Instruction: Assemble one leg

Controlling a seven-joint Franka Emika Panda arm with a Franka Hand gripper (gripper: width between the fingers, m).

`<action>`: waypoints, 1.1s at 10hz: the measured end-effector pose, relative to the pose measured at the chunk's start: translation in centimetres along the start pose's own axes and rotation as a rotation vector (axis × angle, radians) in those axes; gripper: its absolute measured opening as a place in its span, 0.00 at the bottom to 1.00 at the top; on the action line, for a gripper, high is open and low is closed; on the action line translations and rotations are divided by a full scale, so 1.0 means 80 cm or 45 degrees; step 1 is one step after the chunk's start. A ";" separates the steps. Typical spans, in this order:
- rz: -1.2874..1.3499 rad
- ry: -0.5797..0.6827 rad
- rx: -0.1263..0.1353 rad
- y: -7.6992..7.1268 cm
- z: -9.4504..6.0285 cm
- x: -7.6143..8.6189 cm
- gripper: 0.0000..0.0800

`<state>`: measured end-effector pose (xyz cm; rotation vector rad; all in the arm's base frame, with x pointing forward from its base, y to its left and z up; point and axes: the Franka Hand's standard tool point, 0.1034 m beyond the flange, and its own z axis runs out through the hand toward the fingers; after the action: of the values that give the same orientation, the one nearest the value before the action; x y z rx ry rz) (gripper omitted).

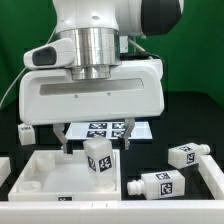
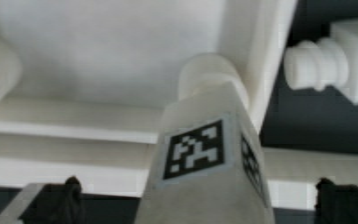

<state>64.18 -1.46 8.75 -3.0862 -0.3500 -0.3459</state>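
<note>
While the leg (image 1: 100, 158) stands in a corner of the tabletop (image 1: 35, 172), the jaws hang spread to either side of it, gripping nothing. It looks tilted, but I cannot tell whether it is screwed home. A spare leg (image 1: 186, 153) lies on the desk (image 1: 150, 155).

The short chunky white plastic leg (image 1: 100, 158) stands tilted in the large white square tray-like tabletop (image 1: 35, 178), at its corner toward the exterior view's right, between the spread fingers of the gripper (image 1: 97, 146) above it. On the black table surface (image 1: 145, 162), to the exterior view's right of the tabletop, lies a second leg (image 1: 184, 154), with a third leg (image 1: 155, 184) in front of it. The thin flat white marker board (image 1: 112, 128) lies behind the standing leg.
</note>
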 end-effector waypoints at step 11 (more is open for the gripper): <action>0.070 0.002 -0.003 -0.002 0.001 0.001 0.36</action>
<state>64.26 -1.23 8.67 -3.0909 -0.2648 -0.3471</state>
